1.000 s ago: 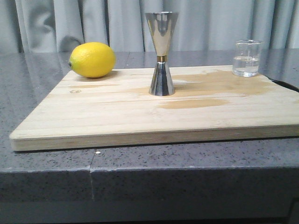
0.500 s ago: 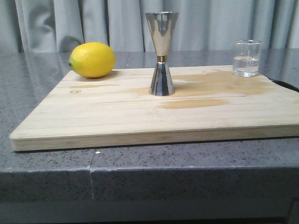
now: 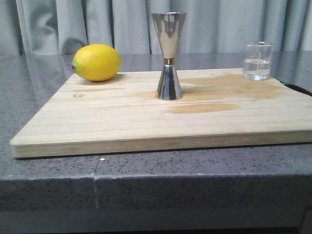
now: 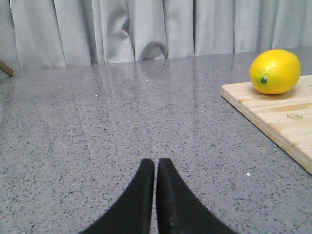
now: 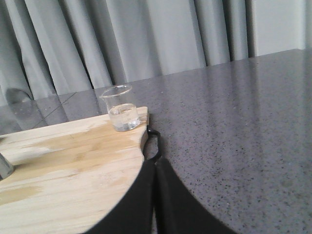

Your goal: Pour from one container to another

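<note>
Board [image 3: 122, 122] edge: glass cup [image 3: 257, 61] (jigger [image 3: 168, 56] central)

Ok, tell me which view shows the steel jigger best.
The front view: the steel jigger stands whole and upright mid-board. The right wrist view catches only a sliver of its base at the frame's edge; the left wrist view misses it.

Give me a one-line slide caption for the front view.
Lemon, steel jigger and part-filled glass cup standing apart on a wooden board, before pouring.
</note>
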